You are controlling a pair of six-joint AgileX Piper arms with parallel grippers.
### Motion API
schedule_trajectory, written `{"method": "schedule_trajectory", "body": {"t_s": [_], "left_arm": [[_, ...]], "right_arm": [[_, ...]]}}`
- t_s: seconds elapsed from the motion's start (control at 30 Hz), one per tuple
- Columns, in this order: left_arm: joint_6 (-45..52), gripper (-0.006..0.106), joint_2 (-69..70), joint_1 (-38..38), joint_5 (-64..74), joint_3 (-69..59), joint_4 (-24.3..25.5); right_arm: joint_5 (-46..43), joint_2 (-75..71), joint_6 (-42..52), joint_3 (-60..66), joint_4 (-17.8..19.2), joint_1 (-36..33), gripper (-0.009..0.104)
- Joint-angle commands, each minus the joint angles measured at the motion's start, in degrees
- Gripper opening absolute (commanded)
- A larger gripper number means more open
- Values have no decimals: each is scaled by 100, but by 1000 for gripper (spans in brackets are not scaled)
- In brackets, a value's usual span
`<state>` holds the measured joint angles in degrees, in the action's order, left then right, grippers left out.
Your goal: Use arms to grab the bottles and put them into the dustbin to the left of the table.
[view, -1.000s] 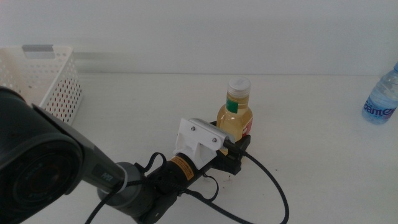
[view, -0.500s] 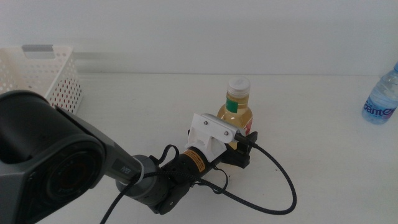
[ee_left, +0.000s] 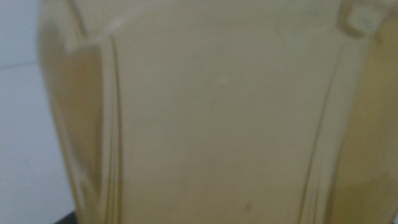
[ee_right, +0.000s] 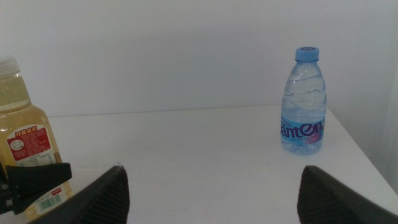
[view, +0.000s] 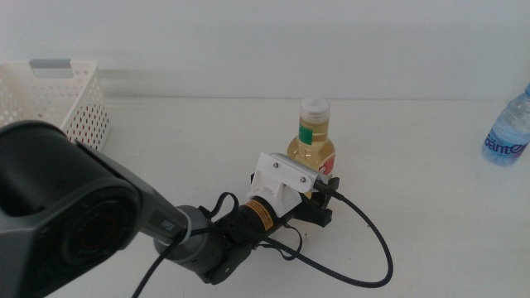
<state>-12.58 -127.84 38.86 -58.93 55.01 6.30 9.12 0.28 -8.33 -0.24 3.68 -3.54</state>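
Near the middle of the white surface (view: 431, 207), the left hand (view: 325, 192) sits low around the base of the yellow-liquid bottle (view: 312, 142), its dark jaws showing on the far and near sides of the bottle's lower body. The bottle stands upright with its white cap (view: 314, 106) on top and a green band on the neck. From the left wrist view, the yellow bottle wall (ee_left: 211, 118) fills nearly the whole picture, so close that the jaws themselves are out of sight there; whether the hand has actually clamped on the bottle or only brackets it, I cannot tell. A white bracket (view: 281, 175) sits on the wrist behind the hand, and a black cable (view: 373, 248) loops from it across the surface toward the front.

The right hand (ee_right: 211, 186) waits well apart on the right side, its two dark jaws spread wide with nothing between them; its view shows the yellow bottle's red and white label (ee_right: 28, 149) and one dark jaw of the left hand just beside it.

The blue-capped water bottle (view: 509, 128) stands upright near the right edge of the surface, far from both hands. The white perforated dustbin (view: 58, 103) stands at the far left, with a grey strip on its rim.
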Motion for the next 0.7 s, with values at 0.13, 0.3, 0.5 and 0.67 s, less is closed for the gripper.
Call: {"method": "schedule_trajectory", "body": {"t_s": [0.13, 0.3, 0.5, 0.67], "left_arm": [[148, 4, 982, -11, 703, -132, -96], [518, 2, 1766, -1, 1823, -132, -134], [621, 2, 2574, -14, 2558, -121, -30], [617, 2, 3248, -508, 3861, 119, -30]], "right_arm": [[-10, -28, 39, 24, 24, 17, 89], [-10, -28, 39, 24, 24, 17, 89], [-10, -28, 39, 24, 24, 17, 89], [-10, -28, 39, 24, 24, 17, 89]]}}
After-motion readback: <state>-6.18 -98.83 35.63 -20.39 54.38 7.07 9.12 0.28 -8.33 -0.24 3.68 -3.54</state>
